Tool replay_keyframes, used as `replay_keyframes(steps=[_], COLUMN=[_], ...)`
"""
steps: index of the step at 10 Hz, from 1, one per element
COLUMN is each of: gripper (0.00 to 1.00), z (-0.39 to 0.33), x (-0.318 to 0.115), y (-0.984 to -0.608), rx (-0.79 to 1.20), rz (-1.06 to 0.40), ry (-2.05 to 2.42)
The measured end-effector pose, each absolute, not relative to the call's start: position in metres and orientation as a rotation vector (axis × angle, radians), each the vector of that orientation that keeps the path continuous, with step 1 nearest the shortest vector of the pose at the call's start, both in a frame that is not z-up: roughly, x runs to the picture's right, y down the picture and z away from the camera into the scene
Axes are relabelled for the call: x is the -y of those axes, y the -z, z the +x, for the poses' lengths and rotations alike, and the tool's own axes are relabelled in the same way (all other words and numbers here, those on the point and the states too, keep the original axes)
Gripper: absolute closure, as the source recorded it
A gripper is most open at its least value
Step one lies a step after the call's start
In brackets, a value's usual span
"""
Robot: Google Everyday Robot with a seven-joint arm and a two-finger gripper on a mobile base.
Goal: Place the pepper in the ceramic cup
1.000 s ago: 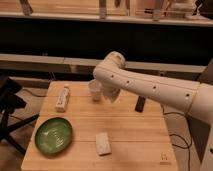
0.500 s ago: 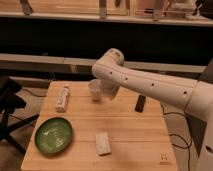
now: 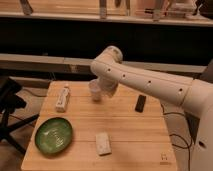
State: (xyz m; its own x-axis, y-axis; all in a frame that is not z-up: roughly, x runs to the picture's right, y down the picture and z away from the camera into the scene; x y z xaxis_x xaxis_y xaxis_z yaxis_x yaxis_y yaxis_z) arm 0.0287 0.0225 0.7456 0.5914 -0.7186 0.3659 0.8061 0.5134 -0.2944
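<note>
The ceramic cup (image 3: 94, 90) is small and pale grey-white. It stands upright at the back middle of the wooden table (image 3: 130, 130). My white arm reaches in from the right, and its wrist end hangs right next to the cup. My gripper (image 3: 106, 92) is at the cup's right side, mostly hidden behind the wrist. The pepper does not show anywhere in the camera view; it is hidden or out of sight.
A white bottle with a label (image 3: 62, 97) lies at the back left. A green bowl (image 3: 53, 135) sits at the front left. A pale rectangular block (image 3: 103, 143) lies at the front middle. A black rectangular block (image 3: 141, 103) lies in front of the forearm. Dark shelving runs behind the table.
The arm's wrist end has shifted slightly left and up, closer to the cup. The things on the table have not moved.
</note>
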Motion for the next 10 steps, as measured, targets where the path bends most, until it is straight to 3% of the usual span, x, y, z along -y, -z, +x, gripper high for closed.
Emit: replay_keyframes(steps=[10], gripper=[0.99], z=[0.015], x=[0.003], y=[-0.744], rx=[0.195], rz=[-0.441], ry=[0.96])
